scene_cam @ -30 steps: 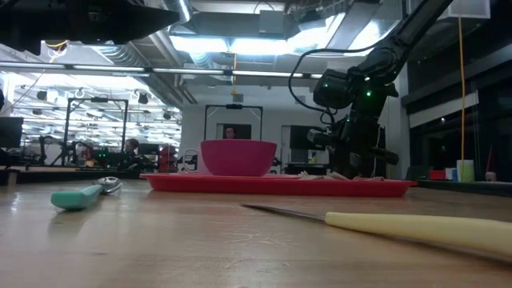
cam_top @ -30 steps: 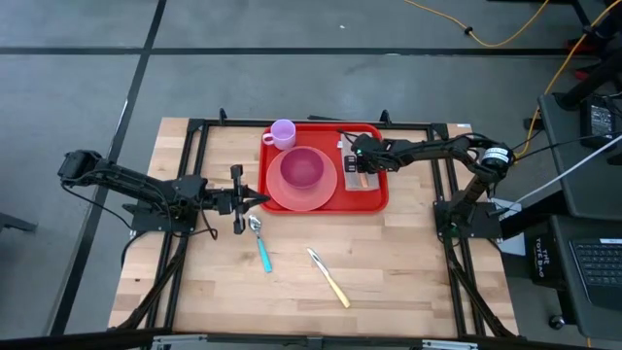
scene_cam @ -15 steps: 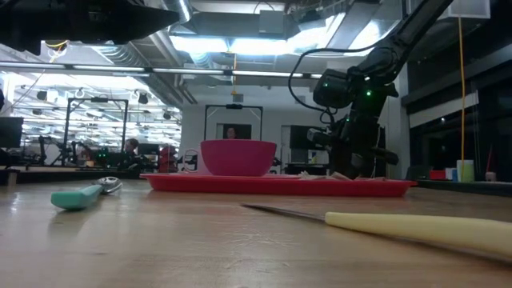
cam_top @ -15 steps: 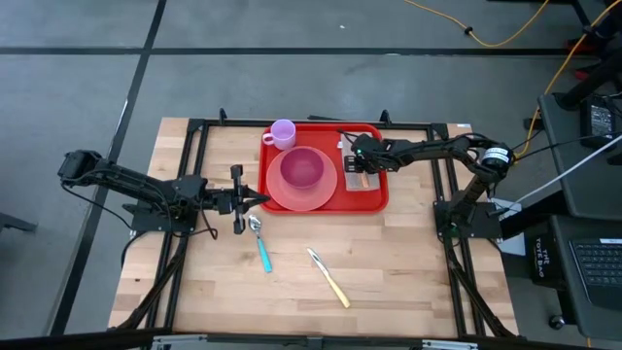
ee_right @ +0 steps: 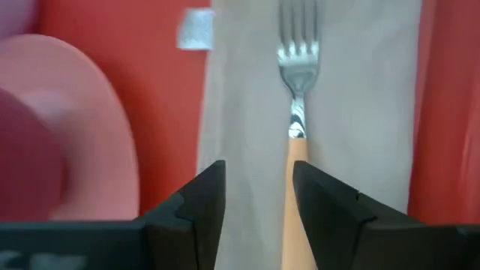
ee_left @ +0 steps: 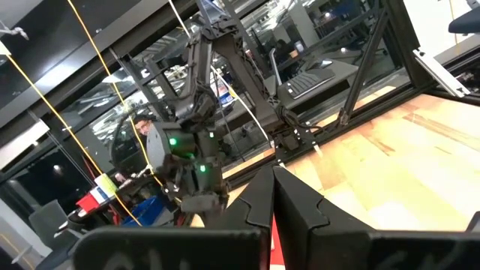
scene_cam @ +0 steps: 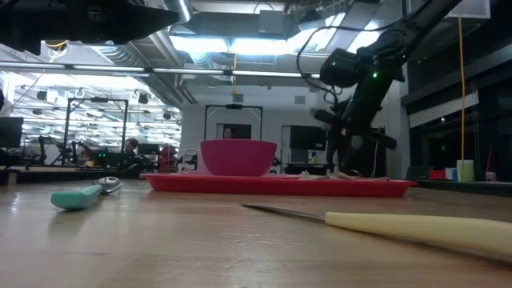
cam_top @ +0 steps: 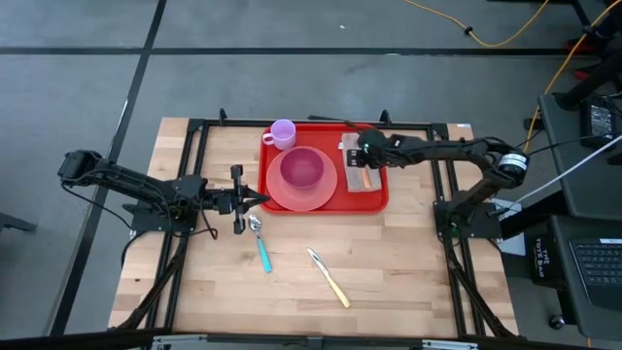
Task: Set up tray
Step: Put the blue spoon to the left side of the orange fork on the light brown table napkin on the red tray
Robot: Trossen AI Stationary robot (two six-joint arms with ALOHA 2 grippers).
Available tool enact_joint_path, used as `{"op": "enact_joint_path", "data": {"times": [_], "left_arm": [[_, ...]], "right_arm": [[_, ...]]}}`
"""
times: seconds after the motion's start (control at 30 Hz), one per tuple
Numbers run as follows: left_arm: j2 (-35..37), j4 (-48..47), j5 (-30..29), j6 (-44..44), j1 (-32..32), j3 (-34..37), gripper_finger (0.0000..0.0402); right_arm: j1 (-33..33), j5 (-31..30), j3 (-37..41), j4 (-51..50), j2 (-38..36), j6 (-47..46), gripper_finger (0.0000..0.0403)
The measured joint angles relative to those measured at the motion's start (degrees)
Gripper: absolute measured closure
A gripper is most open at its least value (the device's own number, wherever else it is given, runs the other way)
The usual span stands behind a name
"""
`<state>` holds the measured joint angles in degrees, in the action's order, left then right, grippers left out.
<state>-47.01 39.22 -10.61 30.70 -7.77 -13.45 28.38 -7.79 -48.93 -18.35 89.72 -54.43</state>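
The tray [cam_top: 325,167] sits at the far middle of the bench [cam_top: 389,282], its long axis running left to right, carrying a plate [cam_top: 301,180] with a bowl [cam_top: 302,169], a cup [cam_top: 283,132] at its far left corner, and a napkin [cam_top: 360,165] with a fork [cam_top: 365,179] laid on it. The right gripper [cam_top: 363,154] hangs over the napkin's middle, jaws spread and empty; its wrist view shows the fork [ee_right: 297,112] lying free on the napkin [ee_right: 360,97], tines pointing away, just ahead of the jaws. What is left lies on the bare bench in front of the tray: a spoon [cam_top: 260,243] and a knife [cam_top: 328,277], both with long axes running roughly front to back, the knife slanted. The spoon lies just in front of the left gripper [cam_top: 260,200], whose jaws are closed on nothing at the tray's left edge, so that arm is nearer to it; the knife is well apart from both. Against a second ago, the right jaws have widened and the gripper has lifted off the fork; the left arm has not stirred.
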Motion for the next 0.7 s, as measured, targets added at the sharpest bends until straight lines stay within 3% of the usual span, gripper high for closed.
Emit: {"op": "enact_joint_path", "data": {"times": [0.27,0.37,0.53,0.7], "left_arm": [[0.00,-0.45,0.00,0.04,0.00,0.00,0.0398],[-0.02,-0.47,0.00,0.04,-0.01,0.00,0.0398],[-0.02,-0.47,0.00,0.07,0.00,0.00,0.0398],[-0.01,-0.46,0.00,0.07,-0.01,0.00,0.0398]], "right_arm": [[-0.24,-0.45,-0.06,1.00,-8.12,11.73,0.0241],[-1.63,-4.35,-0.09,0.90,-11.61,17.76,0.0241],[-6.74,-8.57,0.51,1.95,-15.81,27.99,0.0254],[-14.49,-14.01,1.93,7.59,-16.34,35.58,0.0298]]}}
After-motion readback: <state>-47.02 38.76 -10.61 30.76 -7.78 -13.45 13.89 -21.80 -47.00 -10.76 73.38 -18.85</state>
